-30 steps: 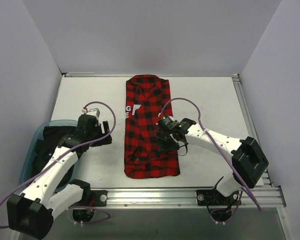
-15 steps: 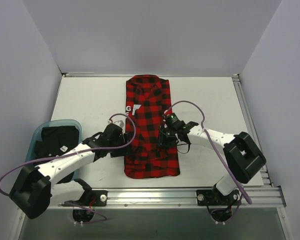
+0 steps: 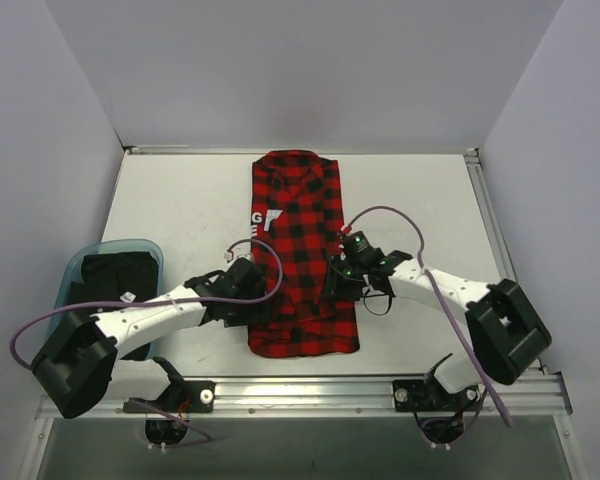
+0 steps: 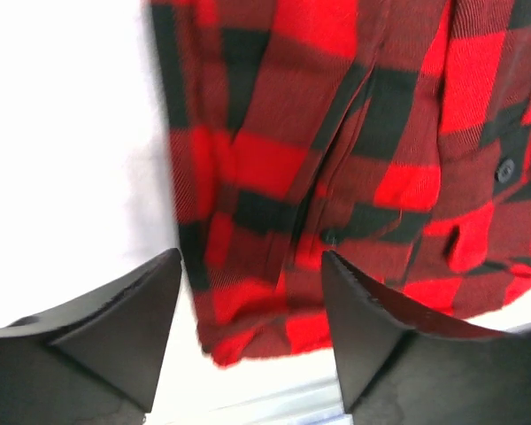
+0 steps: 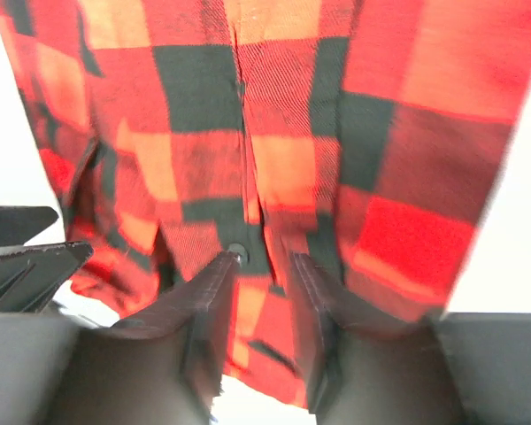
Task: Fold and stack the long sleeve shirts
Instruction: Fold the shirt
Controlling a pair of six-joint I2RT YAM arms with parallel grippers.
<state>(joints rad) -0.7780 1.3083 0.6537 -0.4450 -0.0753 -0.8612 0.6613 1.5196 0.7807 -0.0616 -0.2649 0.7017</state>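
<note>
One of the long sleeve shirts [image 3: 302, 250], a red-and-black check, lies folded into a long strip down the middle of the table, collar at the far end. My left gripper [image 3: 252, 300] is at the strip's lower left edge. In the left wrist view it [image 4: 248, 297] is open, and the shirt's [image 4: 336, 159] near corner lies between its wide-set fingers [image 4: 115, 328]. My right gripper [image 3: 335, 287] is over the strip's right half. Its fingers [image 5: 208, 297] stand a narrow gap apart, tips down on the button placket [image 5: 239, 177]. Whether fabric is pinched does not show.
A teal bin [image 3: 75, 275] holding dark clothing sits at the table's left edge, behind my left arm. A metal rail [image 3: 380, 390] runs along the near edge and another [image 3: 495, 230] along the right side. Grey walls close in the back and sides.
My left arm swung from beside the bin across to the shirt's lower left edge. My right gripper narrowed its jaws and shifted slightly toward the near edge.
</note>
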